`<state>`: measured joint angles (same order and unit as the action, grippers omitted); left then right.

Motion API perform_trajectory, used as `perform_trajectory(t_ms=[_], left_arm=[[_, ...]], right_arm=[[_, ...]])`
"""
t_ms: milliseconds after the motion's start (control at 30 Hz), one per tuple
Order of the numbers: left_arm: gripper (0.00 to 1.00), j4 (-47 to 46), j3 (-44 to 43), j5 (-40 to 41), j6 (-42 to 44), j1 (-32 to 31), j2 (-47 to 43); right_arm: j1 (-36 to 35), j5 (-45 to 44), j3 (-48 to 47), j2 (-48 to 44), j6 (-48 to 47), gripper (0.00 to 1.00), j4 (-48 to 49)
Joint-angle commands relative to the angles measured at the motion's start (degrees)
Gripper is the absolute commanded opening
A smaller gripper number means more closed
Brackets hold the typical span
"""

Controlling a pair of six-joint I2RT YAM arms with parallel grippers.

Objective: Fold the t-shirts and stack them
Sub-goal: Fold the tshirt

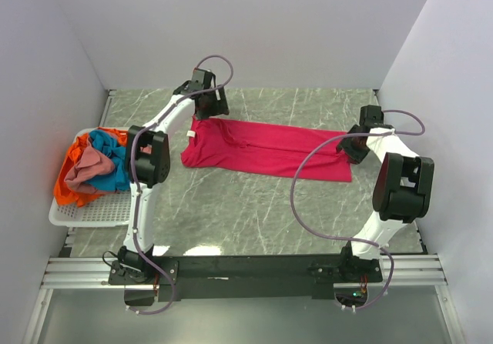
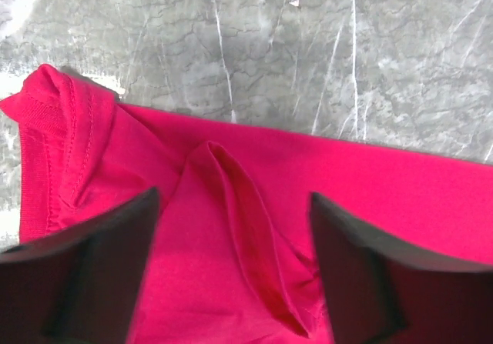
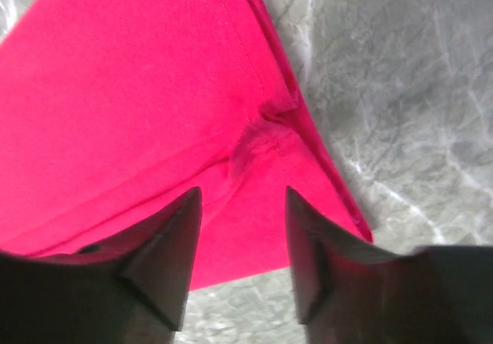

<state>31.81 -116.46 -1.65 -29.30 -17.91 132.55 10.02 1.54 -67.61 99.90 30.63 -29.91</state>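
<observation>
A magenta-pink t-shirt (image 1: 262,148) lies folded lengthwise into a long strip across the marble table. My left gripper (image 1: 206,107) is open above its far left end; in the left wrist view the fingers straddle a raised crease of the shirt (image 2: 246,228) without holding it. My right gripper (image 1: 353,145) is open above the shirt's right end; in the right wrist view the shirt's long side edge lies between the open fingers. Orange, teal-blue and dusty pink t-shirts (image 1: 92,167) lie heaped in the basket.
A white slatted plastic basket (image 1: 85,215) stands at the table's left edge. White walls close in the left, back and right. The arm bases sit on a black rail (image 1: 246,268) at the near edge.
</observation>
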Motion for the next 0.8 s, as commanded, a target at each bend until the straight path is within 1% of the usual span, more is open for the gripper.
perform_trajectory(t_ms=[0, 67, 100, 133, 167, 200, 267, 300, 400, 433, 533, 667, 700, 767], left_arm=[[0.87, 1.23, -3.51, 0.95, 1.09, 0.25, -1.68], [0.95, 0.45, -0.62, 0.25, 0.56, 0.25, -4.13], [0.99, -1.04, 3.05, -0.45, 0.21, 0.25, -6.67], [0.99, -1.83, 5.17, -1.16, -0.23, 0.25, -8.00], [0.99, -2.80, 7.37, -3.60, -1.28, 0.25, -9.32], [0.99, -4.46, 11.74, -5.02, -1.98, 0.16, -11.76], [0.99, -6.75, 15.98, -8.53, -3.83, -0.37, -13.89], [0.99, -7.63, 19.57, -11.07, -4.53, -0.80, -15.64], [0.99, -10.80, 23.81, -13.90, -6.64, -3.18, -17.06], [0.99, -11.24, 24.18, -14.08, -6.74, -4.84, -16.89], [0.99, -10.63, 22.69, -11.71, -7.53, -6.87, -14.70], [0.99, -11.42, 19.18, -12.59, -7.44, -7.14, -9.78], [0.99, -10.55, 16.12, -12.76, -7.18, -7.14, -7.07], [0.99, -9.49, 12.68, -12.50, -6.39, -7.14, -4.42]], right_arm=[[0.44, -1.45, -3.40, -0.32, -0.13, 0.61, -0.85], [0.35, -1.45, -3.31, -1.19, -0.05, 0.68, -1.29], [0.35, -1.45, -2.70, -1.63, -0.05, 0.69, -1.20], [0.35, -1.28, -2.35, -2.68, 0.04, 0.70, -0.85], [0.35, -0.67, -1.82, -3.30, 0.13, 0.73, -0.68], [0.44, -0.05, -0.78, -3.83, -0.04, 0.74, -0.50], [0.35, 1.09, 0.46, -5.23, -0.31, 0.76, 0.12], [0.35, 1.44, 1.51, -5.59, -0.48, 0.76, 0.29], [0.26, 2.32, 3.44, -6.73, -0.92, 0.77, 0.82], [0.35, 2.59, 3.89, -6.99, -1.10, 0.77, 1.08], [0.26, 2.94, 5.03, -7.43, -1.63, 0.77, 1.43], [0.26, 3.29, 5.91, -7.87, -1.98, 0.77, 0.91], [0.26, 3.29, 6.00, -8.22, -2.07, 0.77, 0.82], [0.35, 3.21, 6.27, -9.02, -2.24, 0.77, 0.56]])
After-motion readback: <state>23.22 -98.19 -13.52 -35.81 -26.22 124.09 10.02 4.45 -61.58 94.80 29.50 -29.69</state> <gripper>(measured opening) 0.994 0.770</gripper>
